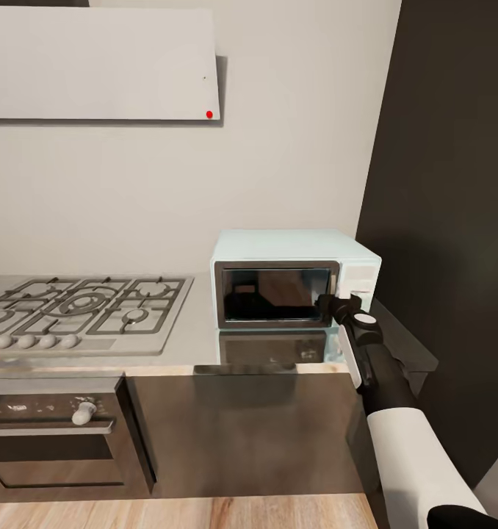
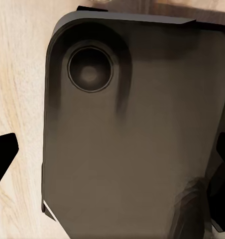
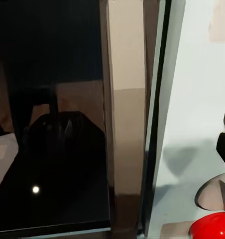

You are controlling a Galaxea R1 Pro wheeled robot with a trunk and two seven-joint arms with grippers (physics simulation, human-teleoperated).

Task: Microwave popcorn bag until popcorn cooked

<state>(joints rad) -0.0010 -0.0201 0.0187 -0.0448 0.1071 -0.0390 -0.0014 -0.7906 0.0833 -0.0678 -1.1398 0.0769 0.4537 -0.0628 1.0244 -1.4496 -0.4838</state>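
The pale mint-blue microwave (image 1: 293, 275) stands on the grey countertop (image 1: 197, 330) against the wall, its dark glass door looking shut. My right gripper (image 1: 328, 303) is at the door's right edge, beside the knob panel. In the right wrist view the gripper (image 3: 110, 144) is open, one black fingertip (image 3: 224, 149) over the mint panel. The door's grey frame (image 3: 125, 124) runs between the fingers, and a red indicator light (image 3: 212, 226) shows close by. My left gripper (image 2: 112, 159) hangs open over the robot's own dark base (image 2: 132, 124). The popcorn bag is out of view.
A gas hob (image 1: 80, 308) with grey grates lies left of the microwave, with a black oven (image 1: 51, 441) below it. A tall dark panel (image 1: 455, 220) rises right of the microwave. A white hood (image 1: 102, 66) hangs above the hob. The floor (image 1: 205, 513) is wood.
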